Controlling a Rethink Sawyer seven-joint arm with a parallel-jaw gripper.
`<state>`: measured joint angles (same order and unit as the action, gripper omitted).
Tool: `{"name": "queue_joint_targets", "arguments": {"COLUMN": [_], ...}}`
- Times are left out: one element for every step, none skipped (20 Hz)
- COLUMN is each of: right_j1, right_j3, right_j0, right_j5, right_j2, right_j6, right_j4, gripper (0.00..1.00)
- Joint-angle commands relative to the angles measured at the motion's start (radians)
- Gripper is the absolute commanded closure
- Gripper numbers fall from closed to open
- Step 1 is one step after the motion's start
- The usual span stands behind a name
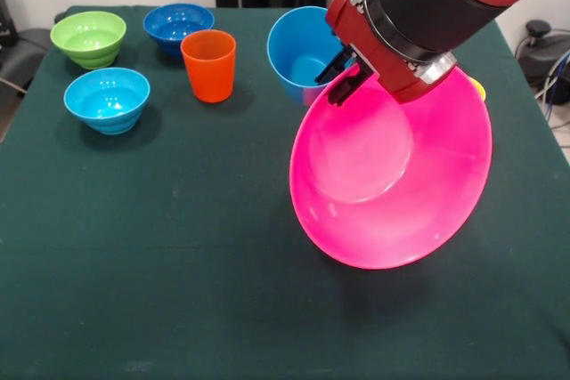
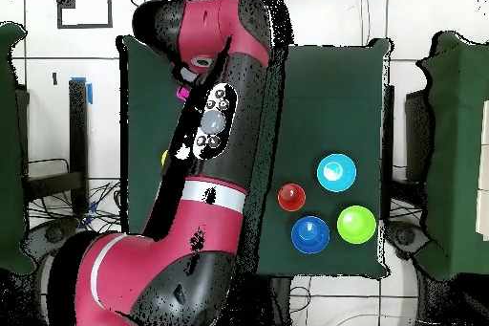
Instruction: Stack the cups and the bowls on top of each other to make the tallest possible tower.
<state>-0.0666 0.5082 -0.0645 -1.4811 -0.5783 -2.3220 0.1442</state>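
Note:
My gripper [image 1: 344, 78] is shut on the far rim of the big pink bowl [image 1: 392, 175] and holds it tilted, its opening facing the camera, above the right half of the table. A blue cup [image 1: 301, 52] stands just behind the gripper. An orange cup [image 1: 209, 65] stands upright left of it. Three small ridged bowls sit at the far left: green [image 1: 89, 38], dark blue [image 1: 178, 23] and light blue [image 1: 107, 100]. A yellow edge [image 1: 479, 88] peeks out behind the pink bowl. In the overhead view the arm hides the pink bowl except for a sliver [image 2: 181, 94].
The dark green table [image 1: 178, 264] reaches the front edge of the picture. In the overhead view the orange cup [image 2: 290, 195], light blue bowl [image 2: 334, 172], dark blue bowl [image 2: 310, 234] and green bowl [image 2: 355, 223] cluster at the lower right.

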Motion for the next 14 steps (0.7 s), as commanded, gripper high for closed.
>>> {"name": "queue_joint_targets", "arguments": {"right_j1": [-0.007, -0.012, -0.016, -0.019, -0.02, -0.021, -0.02, -0.018, -0.016, -0.017, -0.021, -0.026, -0.033, -0.038], "right_j3": [0.01, 0.017, 0.023, 0.029, 0.031, 0.032, 0.02, 0.002, -0.017, -0.024, -0.024, -0.019, -0.007, 0.0], "right_j0": [0.003, 0.003, 0.003, 0.003, 0.001, -0.005, -0.015, -0.026, -0.033, -0.04, -0.047, -0.055, -0.063, -0.071], "right_j5": [0.081, 0.084, 0.09, 0.096, 0.099, 0.076, 0.058, 0.038, 0.013, 0.0, -0.006, -0.006, 0.001, 0.004], "right_j2": [0.039, 0.035, 0.033, 0.031, 0.032, 0.036, 0.027, 0.012, 0.002, -0.003, -0.005, -0.006, -0.005, -0.008], "right_j6": [-0.235, -0.244, -0.251, -0.259, -0.263, -0.264, -0.272, -0.271, -0.268, -0.272, -0.277, -0.285, -0.293, -0.3], "right_j4": [0.009, 0.008, 0.007, 0.006, 0.008, 0.018, 0.018, 0.013, 0.014, 0.017, 0.022, 0.026, 0.029, 0.031], "gripper": [1.0, 1.0, 1.0, 1.0, 1.0, 1.0, 1.0, 1.0, 1.0, 1.0, 1.0, 1.0, 1.0, 1.0]}}
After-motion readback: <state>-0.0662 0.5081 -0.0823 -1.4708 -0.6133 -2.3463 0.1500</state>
